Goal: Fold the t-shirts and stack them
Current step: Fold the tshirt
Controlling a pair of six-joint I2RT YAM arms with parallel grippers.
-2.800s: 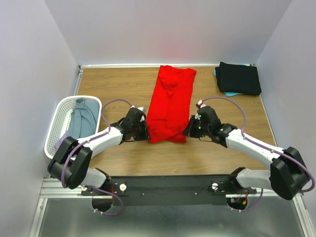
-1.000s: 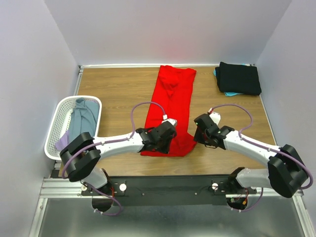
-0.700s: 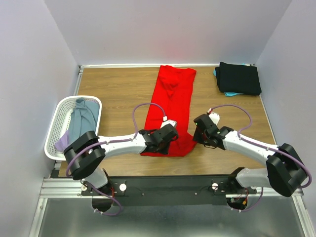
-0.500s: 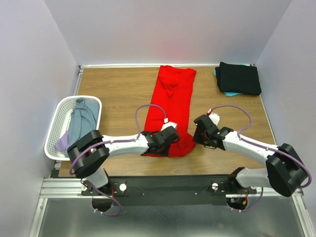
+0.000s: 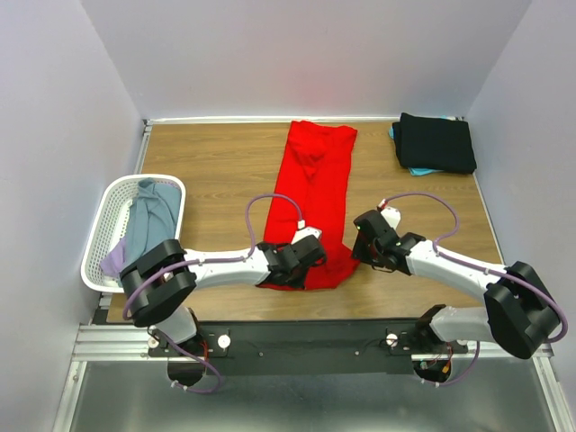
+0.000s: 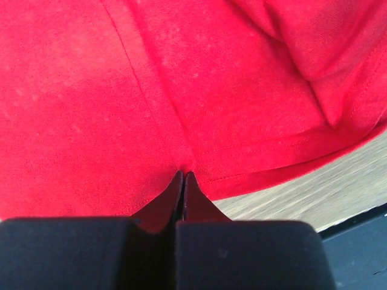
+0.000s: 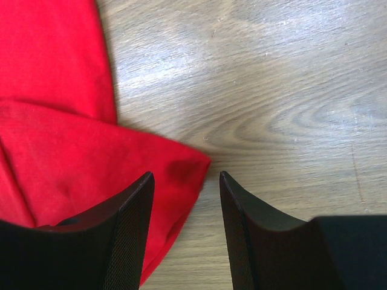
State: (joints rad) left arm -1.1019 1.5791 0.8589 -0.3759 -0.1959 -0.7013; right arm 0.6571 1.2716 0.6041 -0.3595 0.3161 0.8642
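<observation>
T-shirts recorded in three places. Well to the left of both sets of fingers: grey-blue t-shirt (image 5: 148, 216) and lavender t-shirt (image 5: 112, 259) heaped in white mesh basket (image 5: 101, 209). Between the two grippers: red t-shirt (image 5: 310, 193), laid as a long strip on wooden table (image 5: 216, 162), stretching away from the fingers toward the far edge. Left gripper (image 6: 183, 176): closed tight, tips together on the near hem, pinching a crease of red cloth; red cloth on both sides of the tips, bare wood to their right. Right gripper (image 7: 184, 181): fingers moderately apart, holding nothing, near right corner of red t-shirt lying between them, left finger over the cloth, right finger over bare wood. Far beyond and right of the right fingers: black t-shirt (image 5: 436, 142) folded atop teal t-shirt (image 5: 414, 169), well apart from red t-shirt.
</observation>
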